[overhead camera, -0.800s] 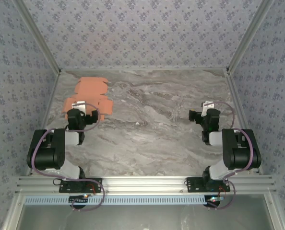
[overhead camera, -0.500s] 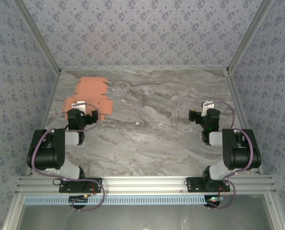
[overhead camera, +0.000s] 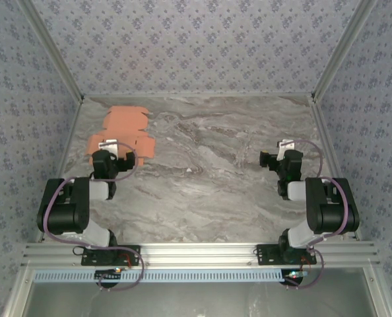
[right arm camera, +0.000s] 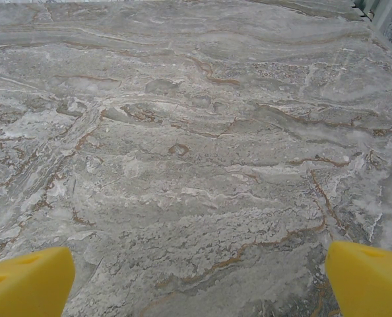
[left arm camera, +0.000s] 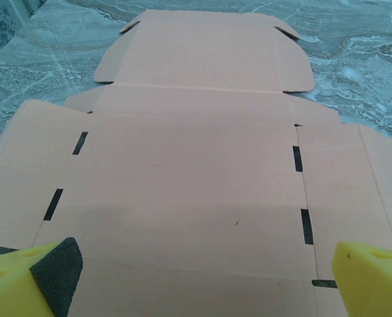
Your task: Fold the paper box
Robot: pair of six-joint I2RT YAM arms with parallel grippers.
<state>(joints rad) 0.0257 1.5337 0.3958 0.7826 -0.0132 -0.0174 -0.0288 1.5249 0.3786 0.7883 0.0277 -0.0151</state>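
grey marble tabletop (overhead camera: 209, 191) between blue floral-patterned walls (overhead camera: 196, 46)

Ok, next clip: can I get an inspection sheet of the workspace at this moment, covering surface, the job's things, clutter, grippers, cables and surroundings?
Surface: grey veined marble-look tabletop.
Job's things: paper box, a salmon-orange die-cut sheet lying flat at the far left, with its flaps and slots spread out and not yet folded.
Clutter: nothing seen.
Grippers: left gripper open, fingers spread across the sheet's near part, gripping nothing; contact with the sheet cannot be told. Right gripper open over bare tabletop.
Cables: purple cables looped along both arms, none lying on the sheet.
Surroundings: blue-grey patterned walls on three sides; aluminium rail along the near edge.
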